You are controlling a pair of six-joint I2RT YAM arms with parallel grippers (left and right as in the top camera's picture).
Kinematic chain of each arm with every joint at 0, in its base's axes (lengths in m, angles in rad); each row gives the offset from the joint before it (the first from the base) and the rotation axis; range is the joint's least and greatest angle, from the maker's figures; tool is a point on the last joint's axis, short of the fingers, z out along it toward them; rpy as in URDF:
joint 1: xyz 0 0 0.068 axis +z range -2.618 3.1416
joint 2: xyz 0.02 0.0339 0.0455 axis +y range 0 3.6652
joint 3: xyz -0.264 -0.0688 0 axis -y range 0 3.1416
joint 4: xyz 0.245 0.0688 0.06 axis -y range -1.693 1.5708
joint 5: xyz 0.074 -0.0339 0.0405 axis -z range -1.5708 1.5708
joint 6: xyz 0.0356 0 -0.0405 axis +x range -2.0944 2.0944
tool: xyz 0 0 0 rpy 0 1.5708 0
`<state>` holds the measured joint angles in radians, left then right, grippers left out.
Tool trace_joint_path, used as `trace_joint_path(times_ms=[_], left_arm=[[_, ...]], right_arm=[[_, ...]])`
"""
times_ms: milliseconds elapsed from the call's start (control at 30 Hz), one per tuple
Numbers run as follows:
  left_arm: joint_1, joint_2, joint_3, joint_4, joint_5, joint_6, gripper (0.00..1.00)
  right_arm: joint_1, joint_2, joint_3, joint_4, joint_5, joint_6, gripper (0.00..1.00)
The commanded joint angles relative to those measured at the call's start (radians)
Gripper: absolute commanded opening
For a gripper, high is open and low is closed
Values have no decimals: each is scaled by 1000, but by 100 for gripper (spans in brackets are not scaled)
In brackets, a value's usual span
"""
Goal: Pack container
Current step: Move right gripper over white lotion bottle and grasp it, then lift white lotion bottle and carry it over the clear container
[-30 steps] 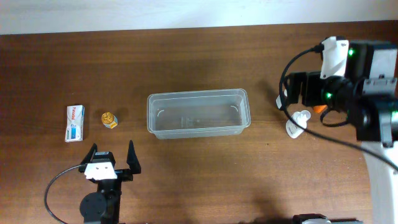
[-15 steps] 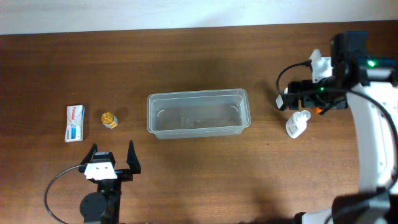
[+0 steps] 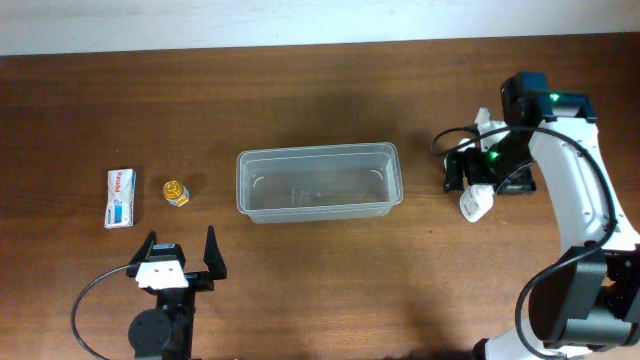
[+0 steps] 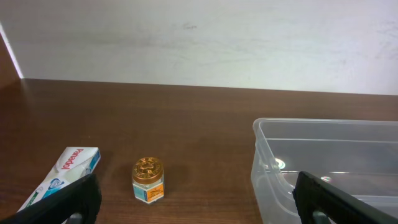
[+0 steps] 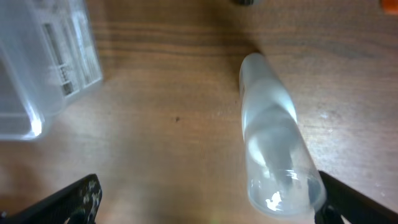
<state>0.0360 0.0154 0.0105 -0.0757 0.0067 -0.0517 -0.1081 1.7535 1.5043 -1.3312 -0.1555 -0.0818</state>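
The container [image 3: 318, 152], a clear empty tub, stands mid-table; it also shows in the left wrist view [image 4: 323, 123] and the right wrist view [image 5: 43, 68]. A white bottle [image 3: 476, 203] stands upright to the container's right. My right gripper [image 3: 466, 182] hangs open just above it; in its wrist view the bottle [image 5: 270, 137] is between the jaws, close to the right finger [image 5: 357, 204]. My left gripper [image 3: 182, 252] rests open near the front edge. Beyond it sit a small gold-lidded jar [image 4: 148, 179] and a white box [image 4: 65, 171].
The jar [image 3: 177, 192] and box [image 3: 120, 197] sit at the left of the brown wooden table. A small orange item [image 5: 390, 3] peeks in behind the bottle. A white wall runs along the far edge.
The right arm has swung round and come down over the white bottle. The left arm, container, jar and box have not moved.
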Motion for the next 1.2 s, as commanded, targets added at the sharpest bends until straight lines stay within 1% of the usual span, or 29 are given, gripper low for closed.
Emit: trace_joint_path(times_ms=[0,200,433,567,600,700,767,867,1033,1167], left_arm=[[6,-9,-2,-8,-3,12,99],[6,-10,-2,-7,-4,12,99],[6,-9,-2,-8,-3,12,99],[6,-9,-2,-8,-4,12,99],[6,-9,-2,-8,-3,12,99],[6,-9,-2,-8,-3,12,100],[6,-9,-2,-7,-4,12,99],[6,-10,-2,-7,-3,12,99],[6,-9,-2,-7,-4,12,99],[6,-9,-2,-8,-3,12,99]], right_arm=[[-11,3,-52,29,10,14,98],[-45,3,-116,85,21,39,97],[-49,3,-175,187,25,37,92],[-49,3,-196,219,36,37,87],[-49,3,-198,222,42,36,85],[-49,3,-198,232,55,34,71],[-49,3,-198,236,55,34,66],[-49,3,-198,237,55,34,57],[-49,3,-198,236,55,34,36],[-49,3,-198,235,56,34,33]])
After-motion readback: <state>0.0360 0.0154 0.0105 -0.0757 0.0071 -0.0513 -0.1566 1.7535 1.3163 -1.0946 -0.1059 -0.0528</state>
